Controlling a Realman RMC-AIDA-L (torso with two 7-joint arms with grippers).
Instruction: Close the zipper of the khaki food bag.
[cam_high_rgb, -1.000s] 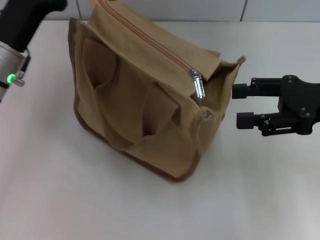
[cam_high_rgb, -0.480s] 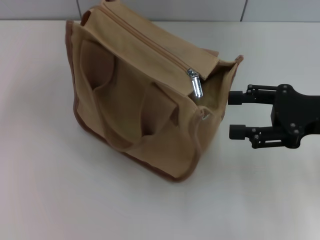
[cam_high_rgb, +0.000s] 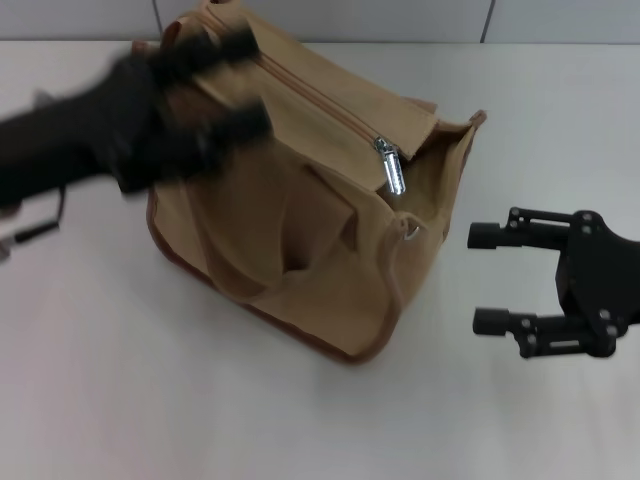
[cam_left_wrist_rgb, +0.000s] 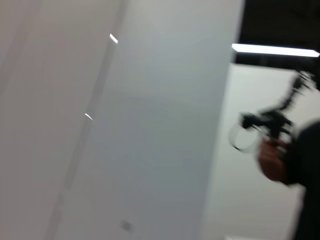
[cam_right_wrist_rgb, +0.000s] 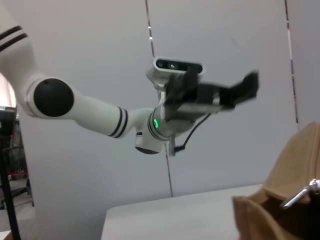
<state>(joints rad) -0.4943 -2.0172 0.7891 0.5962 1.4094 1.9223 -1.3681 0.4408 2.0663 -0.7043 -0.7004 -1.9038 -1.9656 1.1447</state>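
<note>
Right gripper (cam_high_rgb: 487, 279): black two-finger claw, fingers spread wide with nothing between them, hanging over the table just off the bag's open end, not touching it.
Left gripper (cam_high_rgb: 232, 85): dark and blurred, fingers looked parted and holding nothing, up over the bag's far top corner.
Zipper (cam_high_rgb: 330, 107): khaki-taped zip line along the top, shiny silver slider (cam_high_rgb: 391, 163) sat near the right gripper's end, a short gap past it gaping open.
Bag (cam_high_rgb: 290, 215): boxy tan canvas tote, brown piping, tipped toward the camera on the white table (cam_high_rgb: 150, 400).
</note>
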